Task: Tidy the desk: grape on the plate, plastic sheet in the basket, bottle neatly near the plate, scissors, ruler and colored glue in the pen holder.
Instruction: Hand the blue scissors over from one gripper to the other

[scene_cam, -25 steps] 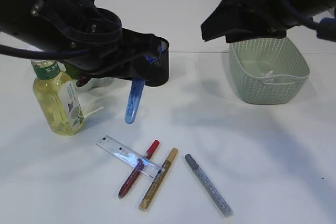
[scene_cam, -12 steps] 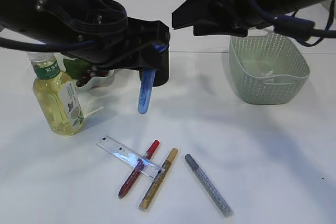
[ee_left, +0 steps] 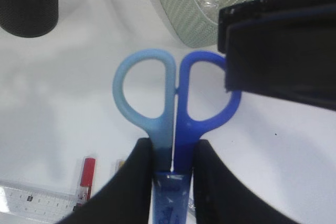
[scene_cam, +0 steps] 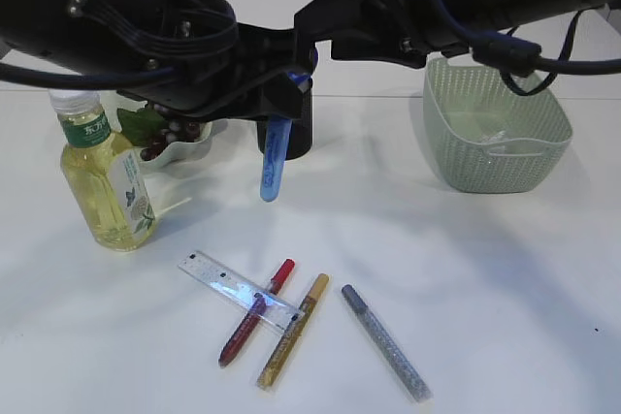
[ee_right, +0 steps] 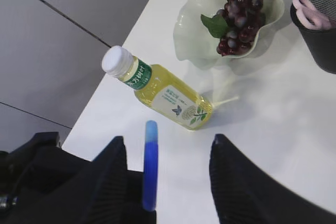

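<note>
My left gripper point(ee_left: 172, 156) is shut on the blue scissors point(ee_left: 176, 98), just below the two handle loops. In the exterior view the scissors point(scene_cam: 273, 167) hang blade-down in front of the black pen holder point(scene_cam: 298, 133). My right gripper point(ee_right: 170, 182) is open, and the scissors' handle point(ee_right: 150, 166) stands edge-on between its fingers, closer to the left one. Grapes point(scene_cam: 165, 138) lie on the plate point(scene_cam: 189, 154). The bottle point(scene_cam: 105, 186) stands beside the plate. The ruler point(scene_cam: 238, 290) lies across red point(scene_cam: 254, 312) and gold point(scene_cam: 291, 332) glue pens, with a silver one point(scene_cam: 385, 341) alongside. The plastic sheet point(scene_cam: 497, 138) is in the basket point(scene_cam: 495, 167).
The pen holder point(ee_right: 317, 22) has something pink inside. Both dark arms crowd the space above the plate and pen holder. In the left wrist view the right gripper's black body point(ee_left: 283, 40) hangs right beside the scissor loops.
The right arm has swung left from above the basket to the scissors. The left arm has carried the scissors right and a little up, toward the pen holder.
</note>
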Action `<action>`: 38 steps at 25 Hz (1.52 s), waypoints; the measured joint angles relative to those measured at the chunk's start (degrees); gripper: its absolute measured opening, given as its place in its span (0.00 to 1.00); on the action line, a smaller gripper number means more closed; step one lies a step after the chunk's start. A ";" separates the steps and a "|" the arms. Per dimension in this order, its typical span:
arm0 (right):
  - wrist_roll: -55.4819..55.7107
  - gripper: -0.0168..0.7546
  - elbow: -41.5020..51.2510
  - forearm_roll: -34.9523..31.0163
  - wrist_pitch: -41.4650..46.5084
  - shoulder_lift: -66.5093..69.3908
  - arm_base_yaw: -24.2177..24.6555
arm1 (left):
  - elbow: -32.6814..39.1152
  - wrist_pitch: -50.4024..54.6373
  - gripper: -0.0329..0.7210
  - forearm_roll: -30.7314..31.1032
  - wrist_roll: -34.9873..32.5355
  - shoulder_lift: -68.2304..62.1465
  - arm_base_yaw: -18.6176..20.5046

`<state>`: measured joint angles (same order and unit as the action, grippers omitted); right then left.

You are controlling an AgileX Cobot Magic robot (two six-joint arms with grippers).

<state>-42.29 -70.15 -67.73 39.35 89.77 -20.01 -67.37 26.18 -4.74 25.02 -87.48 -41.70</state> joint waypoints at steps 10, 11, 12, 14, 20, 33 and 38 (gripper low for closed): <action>-2.08 0.55 0.00 -2.89 2.37 1.13 0.00 | 0.00 -0.23 0.23 0.00 0.00 0.00 0.00; -2.54 0.55 0.00 -3.61 2.37 1.52 0.00 | 0.00 -0.23 0.23 0.00 0.00 0.00 0.00; -3.10 0.55 0.00 -4.41 2.37 1.79 0.00 | 0.00 -0.23 0.23 0.00 0.00 0.00 0.00; -4.19 0.55 0.00 -6.49 2.51 2.29 -0.10 | 0.00 -0.23 0.23 0.00 0.00 0.00 0.00; -6.42 0.55 0.00 -10.41 3.61 4.22 -0.10 | 0.00 -0.23 0.23 0.00 0.00 0.00 0.00; -7.72 0.28 0.00 -11.05 4.71 5.11 -0.10 | 0.00 -0.60 0.23 0.00 0.00 0.00 0.00; -8.65 0.11 0.00 -11.27 4.97 5.11 -0.10 | 0.00 -0.69 0.23 0.00 0.00 0.00 0.00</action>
<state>-50.94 -70.15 -79.00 44.32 94.87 -20.12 -67.37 25.50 -4.74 25.02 -87.48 -41.70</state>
